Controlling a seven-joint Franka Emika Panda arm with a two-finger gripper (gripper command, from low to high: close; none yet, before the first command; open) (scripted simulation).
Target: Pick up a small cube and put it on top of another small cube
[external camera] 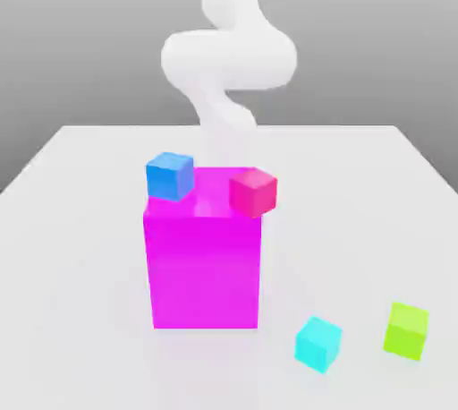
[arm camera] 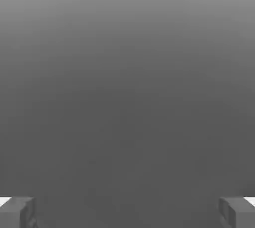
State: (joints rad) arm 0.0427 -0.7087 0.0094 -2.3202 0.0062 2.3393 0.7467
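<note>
Gripper (arm camera: pixel 127 212) fingers stand wide apart with nothing between them. Blue cube (external camera: pixel 170 176) and red cube (external camera: pixel 253 192) sit on top of a magenta block (external camera: pixel 205 269); cyan cube (external camera: pixel 318 344) and lime cube (external camera: pixel 406 331) rest near each other on the pale table (external camera: pixel 80 265), toward the exterior view's right. Behind the white arm (external camera: pixel 229 59) is a plain grey background.
</note>
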